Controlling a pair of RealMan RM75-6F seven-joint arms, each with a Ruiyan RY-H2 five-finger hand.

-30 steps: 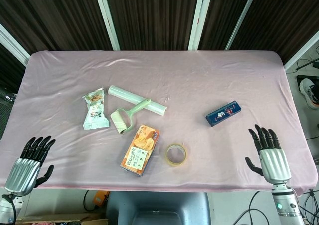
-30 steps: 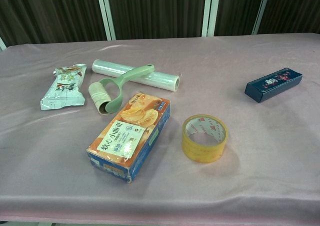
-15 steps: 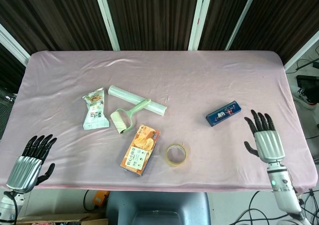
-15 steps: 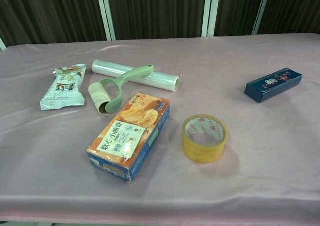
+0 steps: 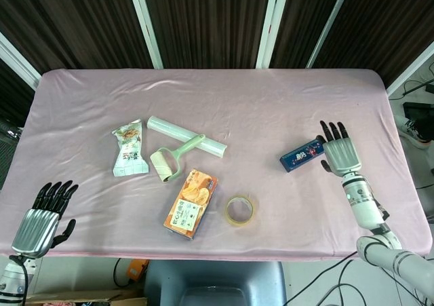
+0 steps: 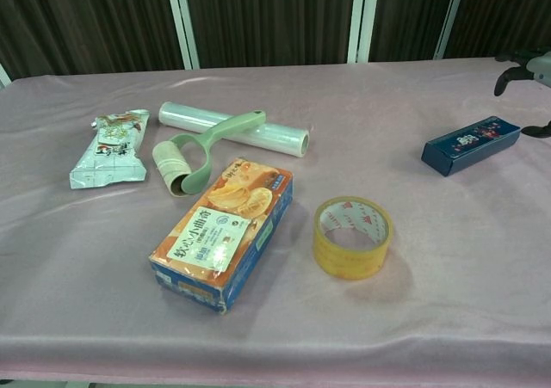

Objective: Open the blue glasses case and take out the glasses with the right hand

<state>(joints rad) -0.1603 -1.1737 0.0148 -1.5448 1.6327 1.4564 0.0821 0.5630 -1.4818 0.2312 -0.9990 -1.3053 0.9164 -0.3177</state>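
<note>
The blue glasses case (image 5: 303, 154) lies shut on the pink cloth at the right, lid closed, and shows again as the same blue glasses case (image 6: 470, 144) in the chest view. My right hand (image 5: 340, 153) hovers just right of its end, fingers spread, holding nothing. Only its fingers and a bit of the grey hand enter the chest view at the right edge. My left hand (image 5: 45, 214) stays off the table's near-left corner, fingers apart and empty. The glasses are hidden inside the case.
A yellow tape roll (image 5: 239, 210), an orange snack box (image 5: 190, 203), a green lint roller (image 5: 171, 159), a clear film roll (image 5: 186, 136) and a snack packet (image 5: 129, 149) lie left of the case. The table's right edge (image 5: 400, 143) is close to my right hand.
My right hand has moved from the near-right table edge forward and inward, up beside the case's right end. The left hand has barely shifted. The case has not moved.
</note>
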